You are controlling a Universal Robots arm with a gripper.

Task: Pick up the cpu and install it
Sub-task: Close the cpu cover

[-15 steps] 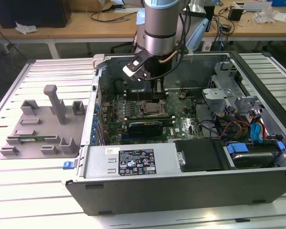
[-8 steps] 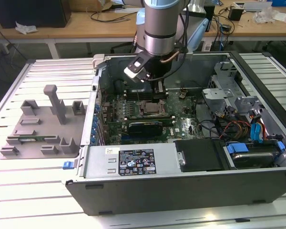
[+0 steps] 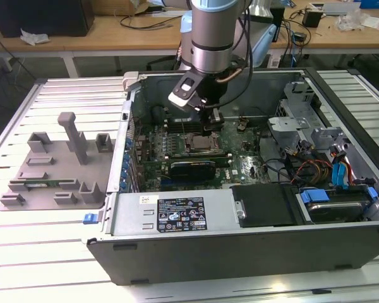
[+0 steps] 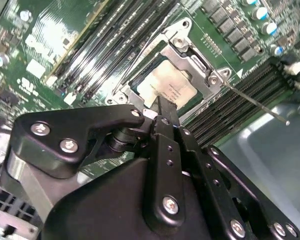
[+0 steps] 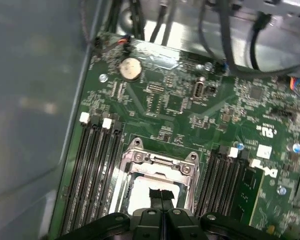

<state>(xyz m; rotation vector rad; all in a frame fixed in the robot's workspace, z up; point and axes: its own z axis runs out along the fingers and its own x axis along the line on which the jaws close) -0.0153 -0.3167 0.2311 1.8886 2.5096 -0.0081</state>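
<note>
Arm hangs over the open case (image 3: pixel 177 252). The case lies on its side on the table (image 3: pixel 25 265). Gripper (image 3: pixel 213 120) is down inside the case, over the board (image 3: pixel 252 165).

Cpu (image 4: pixel 166 84) lies flat in the socket frame (image 4: pixel 182 37), silver top up, within the frame's opening. It sits level, not tilted. In the first wrist view the cpu (image 5: pixel 138 196) shows as a pale square inside the frame (image 5: pixel 160 161).

Jaws: together in both wrist views, only a thin seam between the two fingers and nothing seen clamped in them. The gripper (image 4: pixel 165 102) tip is directly over the cpu's near edge. Cannot tell whether it touches the metal or is just clear of it. In the first wrist view the gripper (image 5: pixel 161 193) stands over the near edge of the socket.

Around the socket:
- Black memory slots (image 4: pixel 105 45) run along both sides of the frame.
- A thin lever rod (image 4: pixel 255 103) sticks out from one frame corner, across the slots on that side.
- A green memory stick (image 5: pixel 250 192) sits beyond one bank of slots.
- A coin cell (image 5: pixel 130 68) is on the board, well apart from the socket.

Outside the case, on the exterior view's left, a grey fixture (image 3: pixel 50 170) with upright holders sits on the table.
</note>
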